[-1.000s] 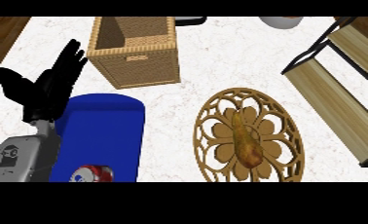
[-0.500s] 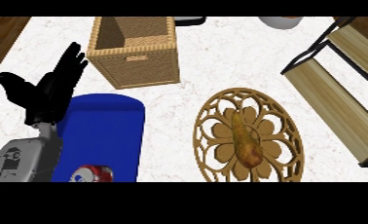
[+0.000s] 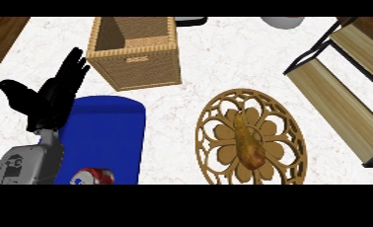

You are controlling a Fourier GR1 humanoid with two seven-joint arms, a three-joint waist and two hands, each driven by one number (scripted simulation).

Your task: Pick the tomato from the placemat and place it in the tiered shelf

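While the left hand (image 3: pixel 51 100) has drifted only a touch from where it was half a second ago, sitting now slightly lower and closer to the near edge, everything else on the white marbled worktop (image 3: pixel 218 68) lies as it did. The hand stands at the far left, its grey forearm coming up from the near left corner; the fingers (image 3: pixel 73 70) are straight and spread a little, pointing far, the thumb out to the left, and they hold nothing.

Just right of the hand, partly under it, lies the blue placemat (image 3: pixel 109 132). At the mat's near edge a red, white and blue round thing (image 3: pixel 93 176) shows, cut off by the view; it is all that lies on the mat, and whether it is the tomato cannot be told.

Far of the mat stands a woven wicker basket (image 3: pixel 138 56), open at the top. A small plate or tag sits on its near wall, too small to read.

Right of centre rests a round carved wooden trivet (image 3: pixel 218 117) with a flower pattern, and on it lies a long brownish-yellow object (image 3: pixel 247 144).

Along the right edge runs the tiered shelf (image 3: pixel 331 90), light wooden boards in a dark frame, tilted across the view. At the far edge a pale round object (image 3: pixel 282 21) is partly visible.

No readable writing or brand shows anywhere. The right hand is not in view.
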